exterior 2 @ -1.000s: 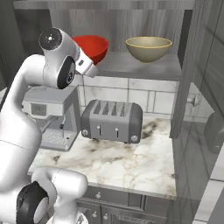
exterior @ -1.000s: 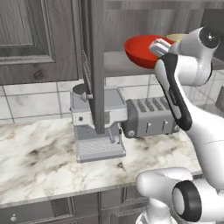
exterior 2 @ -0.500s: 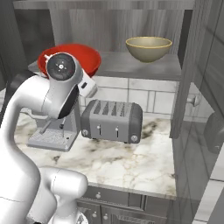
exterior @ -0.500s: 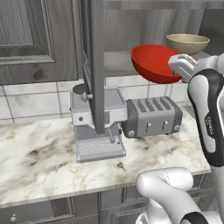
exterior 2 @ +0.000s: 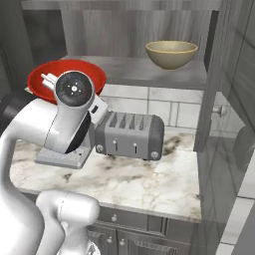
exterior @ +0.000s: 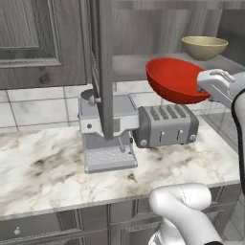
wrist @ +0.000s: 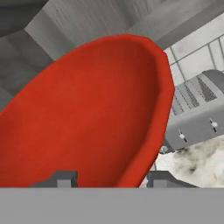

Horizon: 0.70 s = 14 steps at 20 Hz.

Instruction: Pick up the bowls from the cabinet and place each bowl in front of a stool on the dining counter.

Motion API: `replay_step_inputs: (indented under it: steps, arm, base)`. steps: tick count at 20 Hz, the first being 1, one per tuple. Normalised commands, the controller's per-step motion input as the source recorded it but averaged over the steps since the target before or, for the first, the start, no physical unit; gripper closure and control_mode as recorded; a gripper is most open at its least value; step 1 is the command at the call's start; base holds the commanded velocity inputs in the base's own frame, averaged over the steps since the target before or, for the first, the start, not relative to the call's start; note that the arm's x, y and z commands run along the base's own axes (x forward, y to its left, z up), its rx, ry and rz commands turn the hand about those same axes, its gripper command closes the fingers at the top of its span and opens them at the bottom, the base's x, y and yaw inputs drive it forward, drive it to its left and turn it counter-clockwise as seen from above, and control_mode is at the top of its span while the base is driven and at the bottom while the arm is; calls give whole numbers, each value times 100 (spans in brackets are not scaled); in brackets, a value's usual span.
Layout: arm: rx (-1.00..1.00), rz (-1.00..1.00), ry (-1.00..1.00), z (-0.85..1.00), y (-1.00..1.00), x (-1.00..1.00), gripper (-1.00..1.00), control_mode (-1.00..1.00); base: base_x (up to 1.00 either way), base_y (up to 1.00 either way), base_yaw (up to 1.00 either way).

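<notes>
My gripper is shut on the rim of the glossy red bowl, holding it tilted in the air in front of the open cabinet, above the toaster. In the right base view the red bowl shows behind my arm. Up close in the hand view, the red bowl has its rim between my fingertips. The tan-olive bowl stands upright on the cabinet's grey inner shelf; the same bowl sits at the shelf's right.
A grey toaster and a coffee machine stand on the marble worktop below the shelf. The open cabinet door stands edge-on at the left; another door hangs at the right.
The red bowl has come off the shelf and moved outward and lower with my gripper. The tan-olive bowl has stayed in place.
</notes>
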Motion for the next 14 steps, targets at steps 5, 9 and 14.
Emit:
replay_step_inputs:
  steps: [5, 9, 14]
  arm:
    - [0, 0, 0, 0, 0, 0, 100, 100]
    - [0, 0, 0, 0, 0, 0, 100, 100]
    - [0, 0, 0, 0, 0, 0, 100, 100]
  base:
    - [-65, 5, 13]
    - [-81, 19, 21]
    - [-70, 34, 37]
